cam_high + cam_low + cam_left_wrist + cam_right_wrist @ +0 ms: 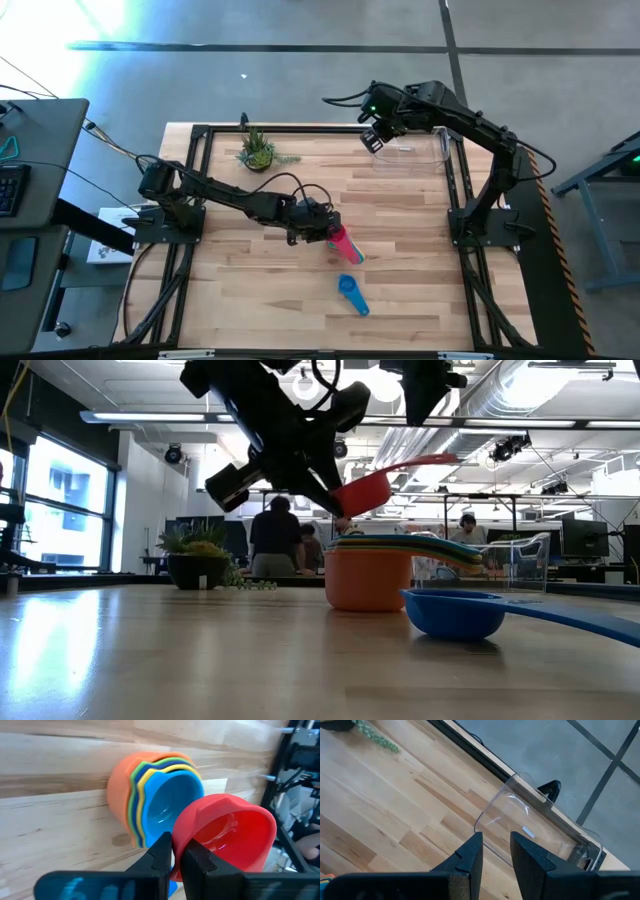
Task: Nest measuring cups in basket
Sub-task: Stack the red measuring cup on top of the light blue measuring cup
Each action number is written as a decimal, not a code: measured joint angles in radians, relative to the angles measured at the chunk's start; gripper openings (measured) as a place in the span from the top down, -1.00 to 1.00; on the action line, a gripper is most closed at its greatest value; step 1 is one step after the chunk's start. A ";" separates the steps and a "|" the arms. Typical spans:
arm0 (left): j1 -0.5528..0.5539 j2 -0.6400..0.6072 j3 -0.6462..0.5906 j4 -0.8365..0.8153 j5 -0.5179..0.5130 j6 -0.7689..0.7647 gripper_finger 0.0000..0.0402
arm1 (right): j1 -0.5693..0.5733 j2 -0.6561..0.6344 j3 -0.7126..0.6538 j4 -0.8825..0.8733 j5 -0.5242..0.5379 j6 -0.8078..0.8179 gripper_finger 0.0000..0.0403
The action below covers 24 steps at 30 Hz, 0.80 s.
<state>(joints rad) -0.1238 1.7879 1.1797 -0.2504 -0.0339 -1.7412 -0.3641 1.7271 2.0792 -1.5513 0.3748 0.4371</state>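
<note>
Behind the wooden bench (400, 280) lies a big open room with ceiling ducts, windows and people standing at desks far off in the low view. On the bench's far right corner sits the clear basket (412, 152), with nothing visible inside it. The right arm reaches over that corner, and the right tool (374, 138) hangs high above the basket's near-left edge; its two fingers (470, 857) stand a little apart with nothing between them, the basket rim showing in the gap. The left arm stretches from the bench's left side toward the middle. There the left tool (322, 226) is clenched on the rim of a red cup (225, 835), its fingers (160, 855) pinching the cup's wall close together. The red cup is held tilted in the air, just above and beside a stack of nested cups (370, 575) that stands on the bench near its middle: an orange cup outermost, then green, yellow and blue ones inside it, their flat handles fanning out to one side. Whether the red cup touches the stack cannot be told. A blue cup (352, 295) lies alone on the bench, nearer the front edge and a little apart from the stack. A small potted plant (256, 150) stands at the far left of the bench.
</note>
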 joint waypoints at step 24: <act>0.014 0.000 0.000 0.042 0.050 0.034 0.89 | 0.000 0.000 0.000 -0.017 -0.008 -0.020 0.54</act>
<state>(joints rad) -0.1102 1.7880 1.1797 -0.2088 0.0162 -1.7069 -0.3641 1.7271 2.0792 -1.5686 0.3672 0.4169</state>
